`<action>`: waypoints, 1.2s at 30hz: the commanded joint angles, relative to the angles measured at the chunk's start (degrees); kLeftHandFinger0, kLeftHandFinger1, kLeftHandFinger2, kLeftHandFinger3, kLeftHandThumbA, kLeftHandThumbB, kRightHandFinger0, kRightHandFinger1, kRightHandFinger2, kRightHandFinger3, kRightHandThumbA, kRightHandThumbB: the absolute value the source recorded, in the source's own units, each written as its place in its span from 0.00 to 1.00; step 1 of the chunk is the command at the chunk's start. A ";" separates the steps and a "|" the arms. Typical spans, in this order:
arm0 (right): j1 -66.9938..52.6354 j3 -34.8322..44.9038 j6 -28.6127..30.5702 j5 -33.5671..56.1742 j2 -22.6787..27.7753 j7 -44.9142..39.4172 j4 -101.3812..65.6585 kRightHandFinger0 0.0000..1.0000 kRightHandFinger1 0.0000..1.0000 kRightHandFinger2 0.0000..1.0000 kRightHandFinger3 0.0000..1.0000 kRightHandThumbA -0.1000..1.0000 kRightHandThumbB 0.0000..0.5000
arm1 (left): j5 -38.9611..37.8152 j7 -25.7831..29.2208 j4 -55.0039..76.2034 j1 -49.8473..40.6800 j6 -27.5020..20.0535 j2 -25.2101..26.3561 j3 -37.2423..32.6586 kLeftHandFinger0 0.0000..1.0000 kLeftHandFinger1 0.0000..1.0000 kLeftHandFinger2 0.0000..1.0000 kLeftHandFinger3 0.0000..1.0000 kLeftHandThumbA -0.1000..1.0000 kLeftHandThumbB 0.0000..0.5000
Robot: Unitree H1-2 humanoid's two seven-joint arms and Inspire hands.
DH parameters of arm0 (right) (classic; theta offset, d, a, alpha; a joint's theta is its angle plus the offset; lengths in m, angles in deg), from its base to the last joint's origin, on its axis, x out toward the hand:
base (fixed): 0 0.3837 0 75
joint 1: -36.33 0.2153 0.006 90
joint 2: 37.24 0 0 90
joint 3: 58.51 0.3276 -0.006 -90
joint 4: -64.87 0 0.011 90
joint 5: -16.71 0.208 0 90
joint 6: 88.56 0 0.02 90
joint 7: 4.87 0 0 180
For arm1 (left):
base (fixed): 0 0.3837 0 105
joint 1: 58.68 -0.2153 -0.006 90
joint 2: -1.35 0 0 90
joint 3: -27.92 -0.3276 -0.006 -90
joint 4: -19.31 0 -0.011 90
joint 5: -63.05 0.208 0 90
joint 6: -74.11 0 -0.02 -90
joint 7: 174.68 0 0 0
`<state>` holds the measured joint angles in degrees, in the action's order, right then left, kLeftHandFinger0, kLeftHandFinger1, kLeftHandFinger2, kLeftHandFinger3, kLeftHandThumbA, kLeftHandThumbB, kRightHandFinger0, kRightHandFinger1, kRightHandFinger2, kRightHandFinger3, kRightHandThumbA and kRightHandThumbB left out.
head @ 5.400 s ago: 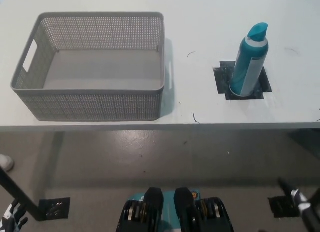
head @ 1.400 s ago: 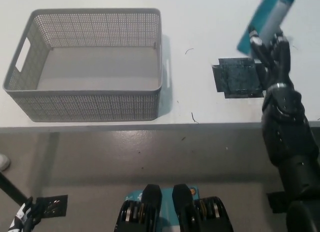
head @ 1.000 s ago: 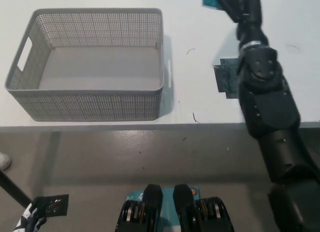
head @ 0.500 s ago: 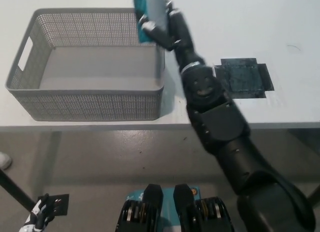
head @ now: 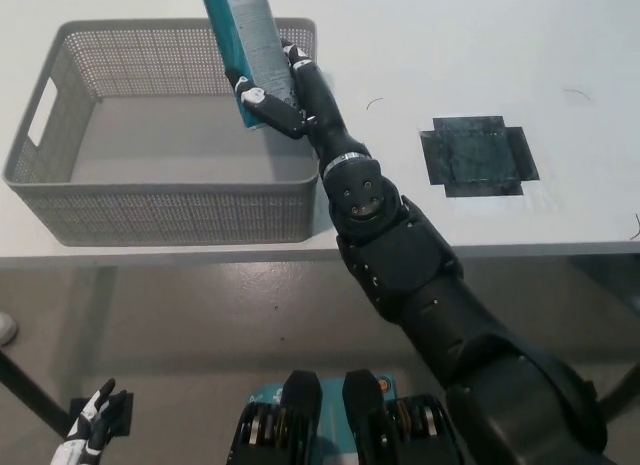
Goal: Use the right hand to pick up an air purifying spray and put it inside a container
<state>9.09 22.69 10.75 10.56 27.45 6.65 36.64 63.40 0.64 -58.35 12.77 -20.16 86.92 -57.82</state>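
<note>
The right hand (head: 283, 95) clutched the spray (head: 245, 40) above the basket (head: 190, 200); released tilted, it might strike the rim.

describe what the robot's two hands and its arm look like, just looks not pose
The right hand is black with white patches on its fingers; a thin silver ring marks the wrist, and the black arm widens into bulky, glossy rounded segments. The left hand is white with dark patches, only partly in view.

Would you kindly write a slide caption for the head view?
Right robot hand holds the teal spray can over the grey basket.
</note>
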 commanded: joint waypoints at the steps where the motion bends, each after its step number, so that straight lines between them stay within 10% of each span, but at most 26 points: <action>1: 2.22 -1.86 0.93 -0.20 -1.06 -7.96 -1.42 1.00 1.00 1.00 1.00 0.53 1.00 | 0.04 -0.69 1.95 -0.48 -0.04 1.13 0.05 1.00 1.00 1.00 1.00 0.97 0.70; 7: 2.31 -3.85 -1.44 -0.54 0.89 -12.48 -5.90 1.00 1.00 1.00 1.00 0.71 1.00 | 0.70 -0.23 1.52 -0.48 -0.28 1.20 0.26 1.00 1.00 1.00 1.00 0.97 0.65; 23: -11.74 -1.78 -21.07 4.59 11.10 -21.50 -54.23 1.00 1.00 1.00 1.00 0.77 1.00 | -1.46 -0.72 1.07 -2.16 -0.37 2.05 1.58 1.00 1.00 1.00 1.00 0.92 0.67; 36: -38.92 2.02 -15.18 1.46 21.94 -19.19 -89.17 1.00 1.00 1.00 1.00 0.92 0.94 | -2.12 0.42 -0.01 -2.80 -3.57 2.29 3.77 1.00 1.00 1.00 1.00 1.00 0.70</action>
<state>-18.99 19.93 -3.25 11.15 42.89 -10.31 -23.16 63.44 0.65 -58.77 12.36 -19.74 87.09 -57.40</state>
